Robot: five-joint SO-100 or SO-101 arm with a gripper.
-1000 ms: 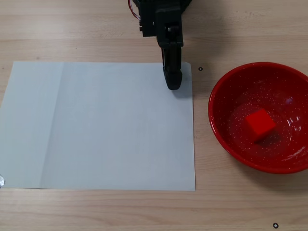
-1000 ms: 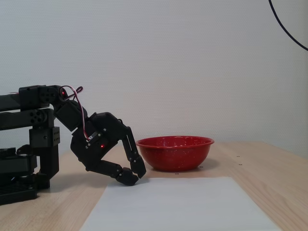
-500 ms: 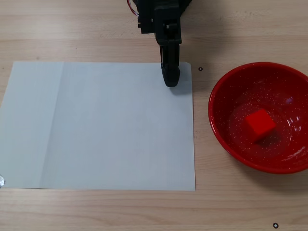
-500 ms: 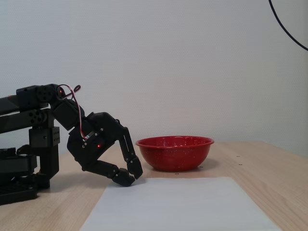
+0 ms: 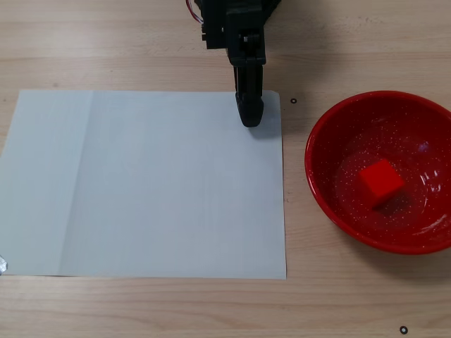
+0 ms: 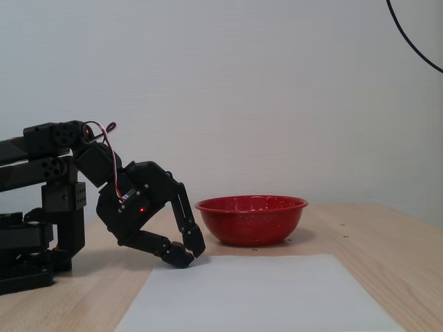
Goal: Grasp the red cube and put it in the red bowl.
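Note:
The red cube [image 5: 381,182] lies inside the red bowl [image 5: 331,127], near its middle, in a fixed view from above. In a fixed view from the side the bowl [image 6: 252,221] stands on the table at the right and hides the cube. The black gripper [image 5: 251,116] is shut and empty, its tips down at the far edge of the white sheet, well left of the bowl. From the side the gripper [image 6: 191,254] rests low by the sheet's far left corner, pointing down and away from the arm's base.
A white paper sheet [image 5: 141,183] covers much of the wooden table [image 5: 141,42]. The arm's base [image 6: 28,256] stands at the left in the side view. Small black marks [image 5: 293,101] dot the table near the bowl.

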